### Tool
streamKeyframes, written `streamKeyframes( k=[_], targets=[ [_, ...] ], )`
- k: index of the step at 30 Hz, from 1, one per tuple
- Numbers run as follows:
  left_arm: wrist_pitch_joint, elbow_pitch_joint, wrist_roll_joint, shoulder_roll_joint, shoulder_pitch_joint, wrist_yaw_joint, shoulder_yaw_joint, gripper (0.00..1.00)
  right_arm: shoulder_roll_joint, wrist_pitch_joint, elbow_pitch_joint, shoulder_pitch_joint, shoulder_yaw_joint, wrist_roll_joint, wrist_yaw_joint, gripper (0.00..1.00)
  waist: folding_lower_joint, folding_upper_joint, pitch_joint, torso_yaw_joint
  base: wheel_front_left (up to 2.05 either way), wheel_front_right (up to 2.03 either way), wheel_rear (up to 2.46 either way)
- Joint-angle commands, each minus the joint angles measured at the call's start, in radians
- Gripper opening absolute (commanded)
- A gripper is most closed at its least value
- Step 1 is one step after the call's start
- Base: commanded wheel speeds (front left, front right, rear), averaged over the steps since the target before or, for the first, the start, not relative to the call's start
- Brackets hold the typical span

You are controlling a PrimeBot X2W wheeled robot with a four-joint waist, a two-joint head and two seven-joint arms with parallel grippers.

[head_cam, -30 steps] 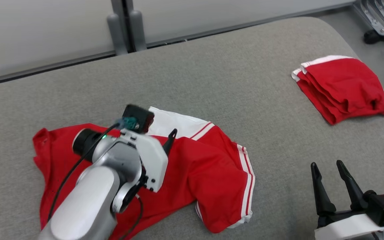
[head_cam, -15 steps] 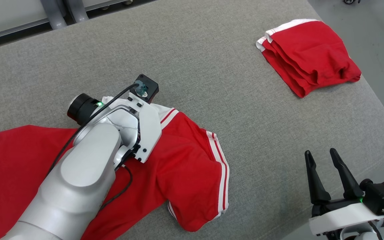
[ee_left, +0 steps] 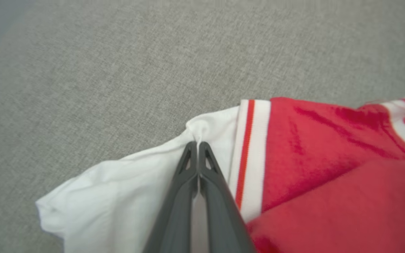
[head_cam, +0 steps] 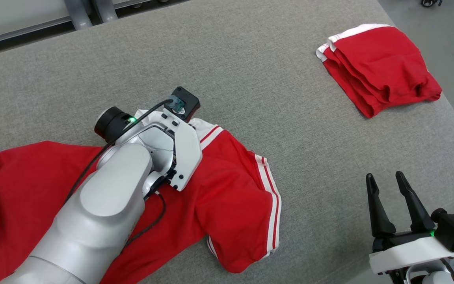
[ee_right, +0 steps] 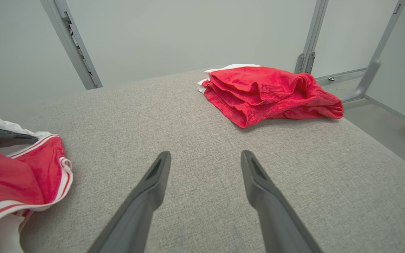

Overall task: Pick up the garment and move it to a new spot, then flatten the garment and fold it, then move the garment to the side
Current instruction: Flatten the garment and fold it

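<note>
Head view: left forearm hides the middle of the red shirt, cut off at the left and bottom edges. Left wrist view: near red folds blurred.

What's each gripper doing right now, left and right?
Left gripper: shut, pinching the white edge of the garment.
Right gripper: open, holding nothing.
</note>
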State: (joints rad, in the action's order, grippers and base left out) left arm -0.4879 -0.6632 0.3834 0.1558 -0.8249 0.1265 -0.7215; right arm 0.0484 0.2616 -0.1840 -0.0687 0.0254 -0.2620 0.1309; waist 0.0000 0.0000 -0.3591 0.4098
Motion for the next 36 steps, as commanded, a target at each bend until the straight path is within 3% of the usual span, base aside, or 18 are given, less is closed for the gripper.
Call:
streamKeyframes(
  k=[1, 8, 20, 24, 26, 27, 28, 29, 36],
  targets=[
    [0.031, 0.003, 0.011, 0.011, 0.001, -0.001, 0.011, 0.0, 0.004, 0.005, 0.0, -0.007, -0.003, -0.004, 0.0, 1.0, 0.0, 0.0, -0.001, -0.004, 0.0, 0.0, 0.0],
    [0.221, 0.012, -0.023, 0.022, -0.11, -0.094, 0.082, 0.0, 0.005, 0.005, 0.007, -0.029, 0.018, -0.009, 0.0, 1.0, 0.0, 0.0, -0.035, -0.002, 0.0, 0.0, 0.0],
    [0.562, -0.199, -0.093, 0.071, -0.304, -0.232, 0.159, 0.0, 0.004, 0.005, -0.002, -0.026, 0.067, -0.02, 0.0, 1.0, 0.0, 0.0, -0.091, 0.07, 0.0, 0.0, 0.0],
    [0.7, -0.264, -0.094, 0.079, -0.322, -0.302, 0.194, 0.0, 0.004, 0.005, -0.006, -0.027, 0.072, -0.018, 0.0, 1.0, 0.0, 0.0, -0.09, 0.076, 0.0, 0.0, 0.0],
    [0.709, -0.288, -0.071, 0.068, -0.308, -0.298, 0.206, 0.0, 0.004, 0.005, -0.007, -0.027, 0.072, -0.017, 0.0, 1.0, 0.0, 0.0, -0.088, 0.075, 0.0, 0.0, 0.0],
    [0.697, -0.317, -0.049, 0.044, -0.288, -0.275, 0.212, 0.0, 0.004, 0.005, -0.007, -0.028, 0.07, -0.016, 0.0, 1.0, 0.0, 0.0, -0.084, 0.071, 0.0, 0.0, 0.0],
    [0.694, -0.337, -0.04, 0.028, -0.283, -0.253, 0.21, 0.35, 0.004, 0.005, -0.007, -0.027, 0.068, -0.013, 0.0, 1.0, 0.0, 0.0, -0.079, 0.065, 0.0, 0.0, 0.0],
    [0.699, -0.367, -0.019, 0.01, -0.29, -0.218, 0.211, 1.0, 0.004, 0.005, -0.01, -0.024, 0.062, -0.006, 0.0, 1.0, 0.0, 0.0, -0.067, 0.049, 0.0, 0.0, 0.0],
    [0.73, -0.396, 0.043, -0.057, -0.225, -0.145, 0.227, 1.0, 0.006, 0.005, -0.007, -0.022, 0.021, 0.017, 0.0, 1.0, 0.0, 0.0, 0.004, -0.03, 0.0, 0.0, 0.0]
  ],
)
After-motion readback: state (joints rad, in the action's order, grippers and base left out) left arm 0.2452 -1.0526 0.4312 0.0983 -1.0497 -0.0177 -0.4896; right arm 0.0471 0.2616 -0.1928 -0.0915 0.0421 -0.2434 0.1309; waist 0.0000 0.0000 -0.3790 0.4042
